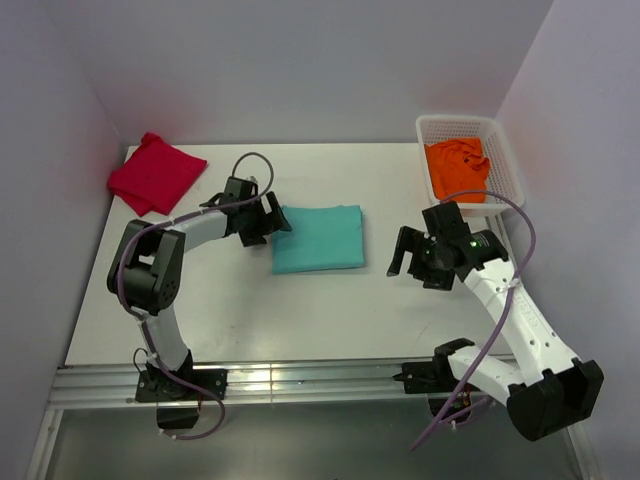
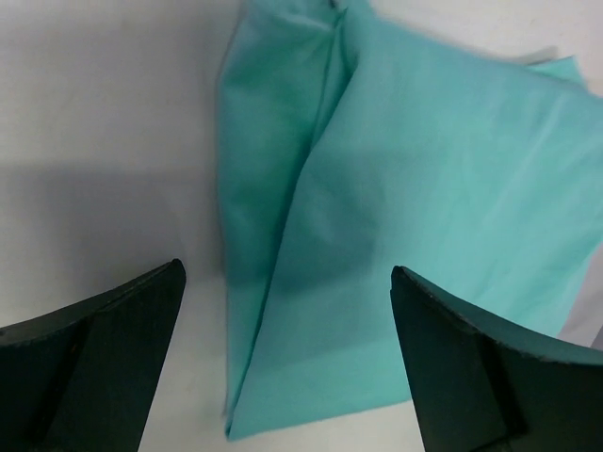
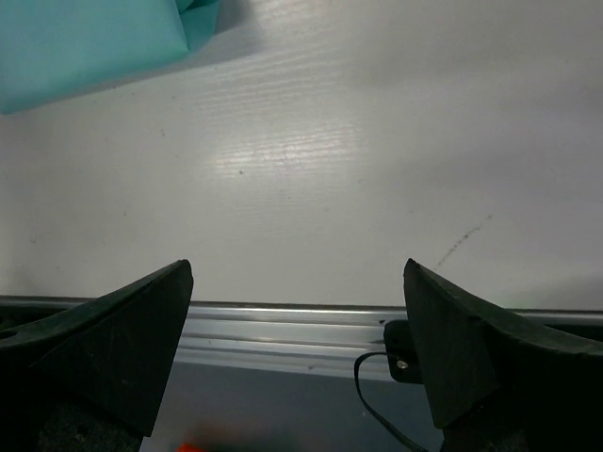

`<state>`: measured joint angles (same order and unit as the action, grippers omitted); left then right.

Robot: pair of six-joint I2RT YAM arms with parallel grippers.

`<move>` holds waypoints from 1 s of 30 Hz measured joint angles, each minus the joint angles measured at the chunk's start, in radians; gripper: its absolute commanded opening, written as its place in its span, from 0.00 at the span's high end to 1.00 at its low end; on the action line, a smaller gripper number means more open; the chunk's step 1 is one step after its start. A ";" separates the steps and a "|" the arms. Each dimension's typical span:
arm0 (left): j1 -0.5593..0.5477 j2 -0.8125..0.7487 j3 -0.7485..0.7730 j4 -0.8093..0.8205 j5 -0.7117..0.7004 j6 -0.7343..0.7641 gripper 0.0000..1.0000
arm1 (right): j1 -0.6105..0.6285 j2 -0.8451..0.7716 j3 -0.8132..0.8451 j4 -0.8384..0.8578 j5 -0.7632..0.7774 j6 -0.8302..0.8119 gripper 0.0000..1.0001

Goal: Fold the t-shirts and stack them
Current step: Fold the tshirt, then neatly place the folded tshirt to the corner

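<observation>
A teal-green t-shirt lies folded into a rectangle at the table's middle; it also fills the left wrist view, and one corner shows in the right wrist view. A crimson-red t-shirt lies folded at the back left. An orange t-shirt sits crumpled in the white mesh basket. My left gripper is open and empty just above the teal shirt's left edge, seen too in its wrist view. My right gripper is open and empty, to the right of the teal shirt, over bare table.
The basket stands at the back right corner. A metal rail runs along the table's near edge. Walls close in the table on the left, back and right.
</observation>
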<state>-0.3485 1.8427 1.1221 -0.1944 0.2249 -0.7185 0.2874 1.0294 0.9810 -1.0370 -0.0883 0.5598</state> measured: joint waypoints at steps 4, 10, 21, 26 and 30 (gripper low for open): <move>0.000 0.038 0.014 0.073 0.025 -0.008 0.21 | 0.000 -0.040 0.000 -0.061 0.026 0.001 0.00; 0.000 0.107 0.042 0.158 0.068 -0.028 0.54 | 0.000 -0.088 0.000 -0.118 0.047 0.021 0.00; -0.003 0.173 0.132 0.086 0.080 -0.012 1.00 | 0.000 -0.119 0.009 -0.162 0.055 0.053 0.00; 0.002 0.199 0.303 -0.081 0.042 0.047 1.00 | 0.000 -0.137 0.009 -0.163 0.055 0.068 0.00; 0.027 0.252 0.552 -0.216 0.015 0.101 1.00 | 0.000 -0.143 0.009 -0.166 0.055 0.072 0.00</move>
<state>-0.3210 2.0945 1.6741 -0.4099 0.2398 -0.6170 0.2874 0.8860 0.9897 -1.2030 -0.0334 0.6319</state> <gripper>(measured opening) 0.032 0.999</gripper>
